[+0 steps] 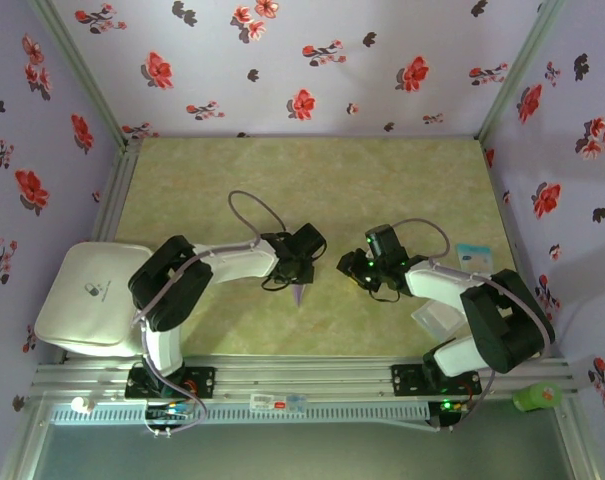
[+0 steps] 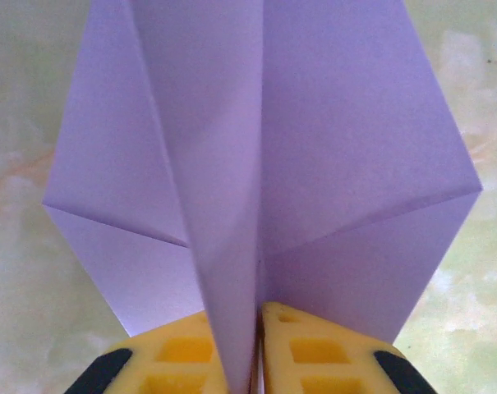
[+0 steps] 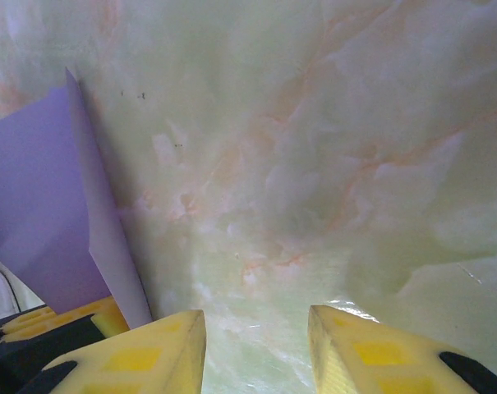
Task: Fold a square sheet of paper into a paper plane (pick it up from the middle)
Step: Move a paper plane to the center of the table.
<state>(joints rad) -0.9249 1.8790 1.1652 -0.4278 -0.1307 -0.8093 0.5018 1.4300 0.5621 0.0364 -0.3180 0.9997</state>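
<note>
The left jaws are pinched shut on the paper plane [image 2: 314, 148]. In the left wrist view their two yellow fingers [image 2: 182, 353] press from either side on the centre fold, which runs up between them. The pale lavender wings spread out to left and right over the marbled tabletop [image 2: 18, 312], with creases slanting in toward the middle.

The right jaws stand apart with nothing between them. In the right wrist view their fingers [image 3: 149, 353] frame a bare patch of tabletop, and the plane's edge rises at the left of that view, just beside the left arm's yellow finger.

From the top camera both arms reach in toward the middle of the tabletop, the two jaws near each other but apart. The plane shows there as a small purple point [image 1: 300, 293] on the near side of the left arm's [image 1: 222, 262] wrist. Whether it touches the tabletop I cannot tell.

A small light-blue card [image 1: 473, 255] lies toward the right edge, and a whitish translucent square [image 1: 437, 318] lies close to the right arm [image 1: 437, 282]. Both are well apart from the plane.
</note>
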